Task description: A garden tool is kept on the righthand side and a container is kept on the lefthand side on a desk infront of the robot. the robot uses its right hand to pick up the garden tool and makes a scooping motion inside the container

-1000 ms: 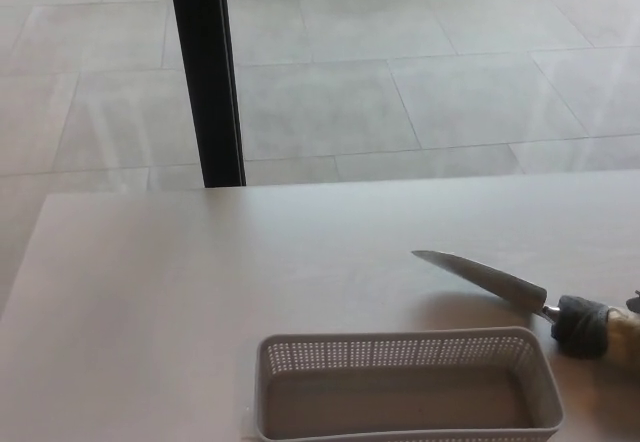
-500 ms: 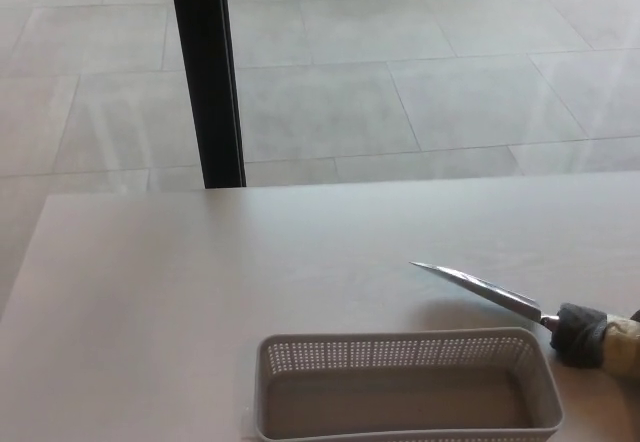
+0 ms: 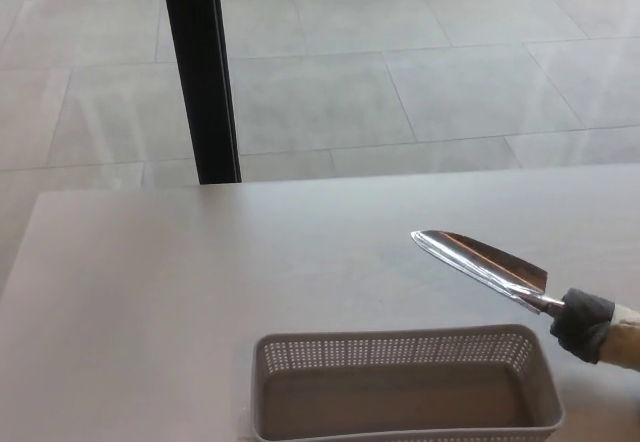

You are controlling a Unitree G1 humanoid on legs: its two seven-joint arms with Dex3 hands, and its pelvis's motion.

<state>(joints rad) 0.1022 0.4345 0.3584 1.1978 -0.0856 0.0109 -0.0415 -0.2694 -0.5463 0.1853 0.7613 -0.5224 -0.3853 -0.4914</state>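
Note:
A garden trowel [image 3: 487, 264] with a shiny metal blade and a pale wooden handle, gripped by a dark gloved hand, reaches in from the right edge of the head view. Its blade is tilted up, hollow face showing, tip pointing left. It hovers just behind the far right corner of the grey perforated basket [image 3: 400, 350], which sits at the front of the white desk [image 3: 180, 292] with nothing inside. The handle's end runs out of the picture.
A black vertical post [image 3: 200, 72] stands behind the desk's far edge at the left. Beyond it lies a pale tiled floor [image 3: 420, 82]. The desk's left corner [image 3: 40, 197] is in view.
The trowel's blade has lifted and rolled to show its hollow face, with the tip higher than before. The camera has shifted slightly. The basket stays put.

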